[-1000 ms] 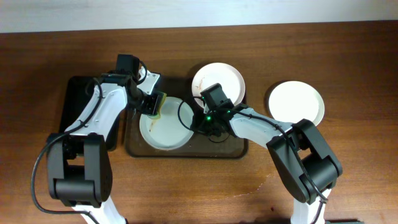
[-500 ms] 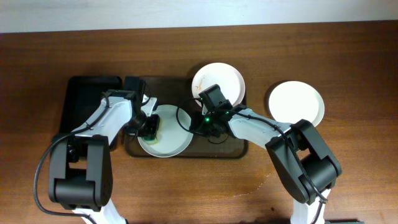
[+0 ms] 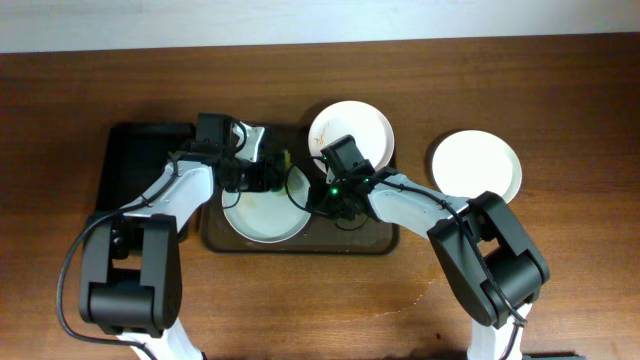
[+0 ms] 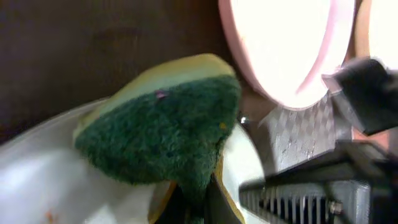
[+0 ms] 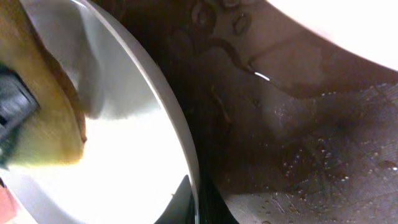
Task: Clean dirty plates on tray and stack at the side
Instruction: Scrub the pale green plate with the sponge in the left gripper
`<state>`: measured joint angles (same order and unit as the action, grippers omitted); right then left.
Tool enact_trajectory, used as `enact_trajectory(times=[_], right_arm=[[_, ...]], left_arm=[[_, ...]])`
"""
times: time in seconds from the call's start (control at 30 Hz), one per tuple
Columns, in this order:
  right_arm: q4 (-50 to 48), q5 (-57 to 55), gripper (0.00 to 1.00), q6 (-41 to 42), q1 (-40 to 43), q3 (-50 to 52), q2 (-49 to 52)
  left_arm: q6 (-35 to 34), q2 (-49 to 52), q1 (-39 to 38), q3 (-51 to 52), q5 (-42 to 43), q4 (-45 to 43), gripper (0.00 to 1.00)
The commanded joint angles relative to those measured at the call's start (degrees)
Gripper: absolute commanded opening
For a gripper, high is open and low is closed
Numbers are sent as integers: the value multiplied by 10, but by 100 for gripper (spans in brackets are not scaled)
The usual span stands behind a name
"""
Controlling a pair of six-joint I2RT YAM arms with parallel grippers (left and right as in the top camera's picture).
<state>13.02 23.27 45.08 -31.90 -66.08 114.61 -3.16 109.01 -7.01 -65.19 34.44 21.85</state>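
The dark brown tray (image 3: 352, 238) holds a white plate (image 3: 262, 215) at its left and a second white plate (image 3: 352, 128) with brown specks at its back right. A third white plate (image 3: 476, 166) lies on the table to the right. My left gripper (image 3: 272, 172) is shut on a green and yellow sponge (image 4: 163, 124) at the left plate's far right rim (image 4: 37, 180). My right gripper (image 3: 322, 196) is shut on that plate's right rim (image 5: 193, 186), which is tilted up. The sponge also shows in the right wrist view (image 5: 43, 124).
A smaller black tray (image 3: 140, 160) lies left of the brown tray, under my left arm. The brown tray's surface (image 5: 298, 124) is wet, with drops and streaks. Bare wooden table (image 3: 300, 310) lies in front.
My left gripper carried the sponge from the plate's back left down to its left side, then up to its far right rim. The right gripper kept its hold on the rim.
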Motion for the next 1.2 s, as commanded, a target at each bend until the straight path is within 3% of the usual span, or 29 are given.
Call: enact_trajectory(times=[0.0, 0.2, 0.27, 0.37, 0.5, 0.63, 0.73, 0.87, 0.97, 1.17], right_arm=[[1, 1, 4, 2, 2, 4, 9], [0, 1, 4, 2, 2, 4, 9], [0, 1, 4, 2, 2, 4, 9], [0, 1, 4, 2, 2, 4, 9], [0, 1, 4, 1, 2, 4, 9], [0, 1, 4, 1, 2, 4, 9], [0, 1, 4, 1, 2, 4, 9], [1, 1, 4, 1, 2, 4, 9], [0, 1, 4, 1, 2, 4, 9], [0, 1, 4, 1, 2, 4, 9]], left_arm=[[-62, 9, -1, -2, -12, -17, 1], [-106, 9, 20, -2, -157, 108, 1], [-169, 9, 33, -2, -237, 158, 1], [-172, 9, 36, -10, -288, 183, 1], [-148, 9, 16, -21, -320, 126, 1], [-25, 45, -59, -20, -353, 17, 1], [3, 73, -100, -20, -350, 11, 0], [46, 64, -95, -39, -194, 59, 0], [106, 64, -58, -71, -19, 148, 0], [110, 64, 1, -68, 1, 297, 0]])
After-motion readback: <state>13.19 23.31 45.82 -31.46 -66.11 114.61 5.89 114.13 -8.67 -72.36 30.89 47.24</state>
